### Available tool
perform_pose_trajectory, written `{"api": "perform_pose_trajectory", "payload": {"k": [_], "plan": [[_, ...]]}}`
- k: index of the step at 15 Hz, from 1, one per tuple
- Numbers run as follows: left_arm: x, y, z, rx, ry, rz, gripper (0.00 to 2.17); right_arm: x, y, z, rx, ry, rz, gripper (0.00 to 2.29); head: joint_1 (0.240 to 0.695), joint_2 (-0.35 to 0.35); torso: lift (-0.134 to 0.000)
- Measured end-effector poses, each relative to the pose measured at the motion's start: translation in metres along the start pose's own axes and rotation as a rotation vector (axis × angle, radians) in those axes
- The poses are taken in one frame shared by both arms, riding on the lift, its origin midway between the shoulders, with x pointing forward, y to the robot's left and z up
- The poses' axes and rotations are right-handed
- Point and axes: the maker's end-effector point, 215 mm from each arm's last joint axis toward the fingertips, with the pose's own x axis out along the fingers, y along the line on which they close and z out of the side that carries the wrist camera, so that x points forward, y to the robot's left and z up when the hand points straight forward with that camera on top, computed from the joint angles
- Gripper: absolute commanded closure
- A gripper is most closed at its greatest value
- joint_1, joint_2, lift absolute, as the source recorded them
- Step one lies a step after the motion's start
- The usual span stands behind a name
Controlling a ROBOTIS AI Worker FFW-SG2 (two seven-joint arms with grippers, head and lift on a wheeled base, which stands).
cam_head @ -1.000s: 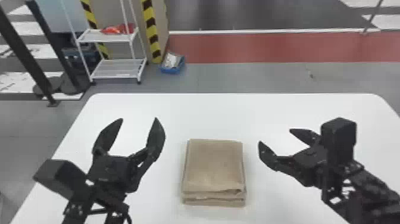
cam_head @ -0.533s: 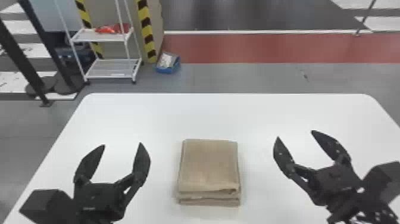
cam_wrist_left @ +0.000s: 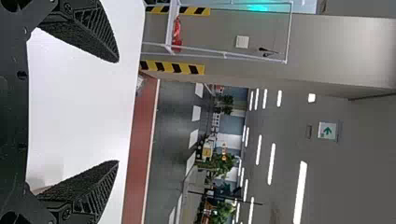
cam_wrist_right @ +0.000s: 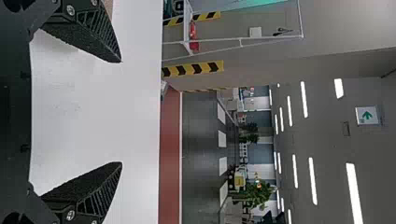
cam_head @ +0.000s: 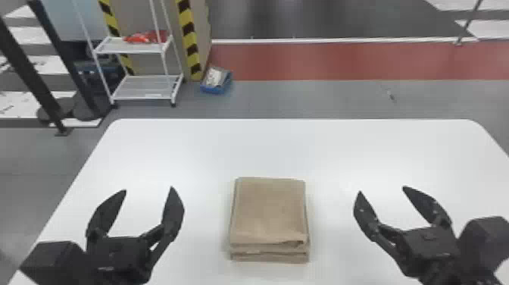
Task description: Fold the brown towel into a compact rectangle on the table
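Note:
The brown towel (cam_head: 269, 212) lies folded into a compact, layered rectangle near the middle of the white table (cam_head: 189, 151), its stacked folds facing the robot. To its left in the head view, my left gripper (cam_head: 148, 189) stands open, apart from the towel. On the towel's right is my right gripper (cam_head: 381, 189), also open and not touching it. In the left wrist view the left gripper (cam_wrist_left: 118, 111) has its fingers wide apart with nothing between them. The right wrist view has the right gripper (cam_wrist_right: 122, 112) spread likewise, holding nothing.
Beyond the table's far edge stand a white wire shelf (cam_head: 147, 87) with red items and a blue bin (cam_head: 216, 81) on the floor. Black posts rise at the far left, and a striped pillar (cam_head: 191, 41) is behind the shelf.
Both grippers have moved away from the towel, the left one leftward and the right one rightward; the right gripper has also turned to point forward. The towel keeps its folded shape.

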Motion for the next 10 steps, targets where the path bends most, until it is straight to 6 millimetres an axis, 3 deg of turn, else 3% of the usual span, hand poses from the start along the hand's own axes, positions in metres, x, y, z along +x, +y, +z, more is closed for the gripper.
{"api": "perform_pose_trajectory", "payload": {"k": [10], "plan": [[-0.0001,0.0084,0.0059,0.006,-0.010,0.014,0.12,-0.0073,-0.0029,0.0033,-0.007,0.005,0.005,0.12,0.695,0.072,-0.124]]}}
